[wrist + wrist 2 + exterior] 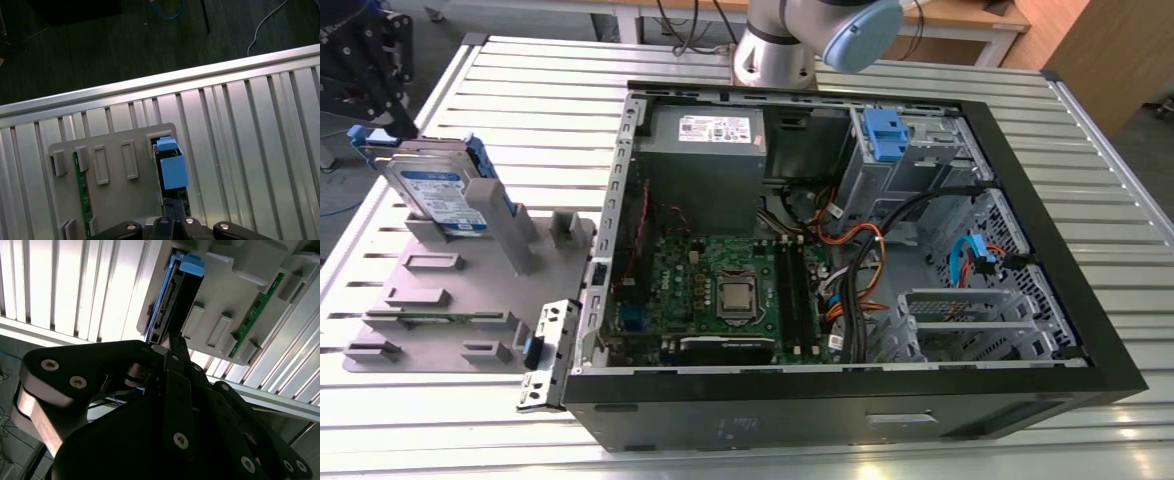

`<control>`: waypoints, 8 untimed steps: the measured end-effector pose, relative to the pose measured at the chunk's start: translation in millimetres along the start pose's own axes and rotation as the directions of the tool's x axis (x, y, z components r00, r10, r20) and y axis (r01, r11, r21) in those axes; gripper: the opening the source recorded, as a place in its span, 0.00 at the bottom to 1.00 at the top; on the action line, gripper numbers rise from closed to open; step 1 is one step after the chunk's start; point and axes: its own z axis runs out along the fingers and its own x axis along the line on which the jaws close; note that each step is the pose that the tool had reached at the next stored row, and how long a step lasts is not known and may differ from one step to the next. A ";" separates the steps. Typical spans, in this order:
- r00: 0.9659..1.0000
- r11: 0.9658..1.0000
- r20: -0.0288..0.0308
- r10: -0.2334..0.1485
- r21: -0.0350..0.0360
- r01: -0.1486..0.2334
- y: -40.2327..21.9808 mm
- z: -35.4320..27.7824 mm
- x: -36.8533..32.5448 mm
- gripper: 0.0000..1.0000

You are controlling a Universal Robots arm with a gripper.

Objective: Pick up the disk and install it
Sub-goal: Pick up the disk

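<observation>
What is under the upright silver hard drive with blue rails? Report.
The silver disk stands in a grey plastic holder tray on the slatted metal table. Holder posts partly hide its bottom edge.

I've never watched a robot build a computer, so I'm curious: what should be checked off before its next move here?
1. The disk stands on edge in the grey holder: ok.
2. The gripper is close above the disk in the exterior view: ok.
3. Firm hold on the disk: cannot tell.
4. The computer case lies open, with its inside exposed: ok.
5. The drive cage under the blue latch is free for the disk: cannot tell.
</observation>
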 end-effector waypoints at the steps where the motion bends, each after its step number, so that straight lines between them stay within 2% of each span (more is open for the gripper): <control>1: 1.000 1.000 0.000 -0.002 0.000 0.002 -0.7 0.2 -0.1 0.11; 8: 1.000 1.000 0.000 -0.012 0.000 0.012 -4.8 1.0 -1.0 0.11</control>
